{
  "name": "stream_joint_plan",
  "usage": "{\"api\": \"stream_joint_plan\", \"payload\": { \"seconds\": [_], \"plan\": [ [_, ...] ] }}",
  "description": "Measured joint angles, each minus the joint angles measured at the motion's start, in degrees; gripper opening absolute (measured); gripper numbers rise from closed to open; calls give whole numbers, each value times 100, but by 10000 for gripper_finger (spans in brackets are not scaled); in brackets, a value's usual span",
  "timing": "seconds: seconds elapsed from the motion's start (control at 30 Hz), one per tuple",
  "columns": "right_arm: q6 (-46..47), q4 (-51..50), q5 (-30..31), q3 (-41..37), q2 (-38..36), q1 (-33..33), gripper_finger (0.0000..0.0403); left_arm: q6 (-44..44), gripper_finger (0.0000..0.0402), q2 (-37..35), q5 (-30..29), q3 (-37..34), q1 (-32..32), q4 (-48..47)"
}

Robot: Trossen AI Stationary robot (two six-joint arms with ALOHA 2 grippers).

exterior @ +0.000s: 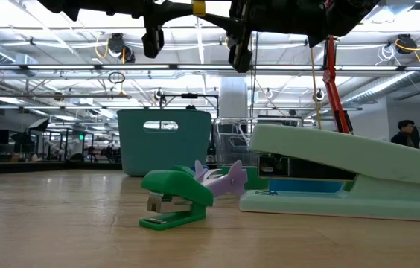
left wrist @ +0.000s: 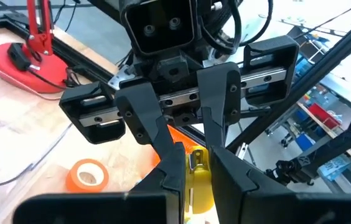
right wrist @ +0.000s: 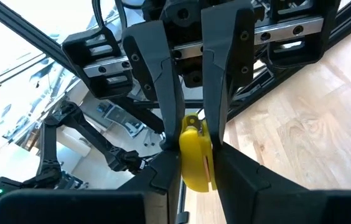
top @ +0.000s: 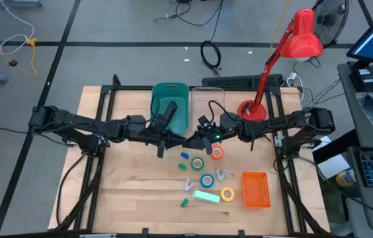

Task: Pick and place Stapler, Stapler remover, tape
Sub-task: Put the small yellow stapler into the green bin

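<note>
Left gripper [right wrist: 194, 124] is pinching a yellow item [right wrist: 194, 155] between its tips, high above the middle of the wooden table [top: 127, 192]. Facing it tip to tip, the right gripper [left wrist: 195, 148] is meeting the same item from the other side; whether it is gripping cannot be told. Below them the tape rolls are lying flat on the table: orange-red [top: 217, 153], green [top: 198, 162], blue [top: 206, 180] and yellow [top: 227, 194], near an orange basket [top: 255, 190].
</note>
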Motion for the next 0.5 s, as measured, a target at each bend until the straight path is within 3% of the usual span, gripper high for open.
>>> {"api": "stream_joint_plan", "payload": {
  "seconds": [0.5],
  "plan": [
    [102,-43,-155,-9,4,-271,159,122,45,-4,179,4,233,-17]
  ]
}}
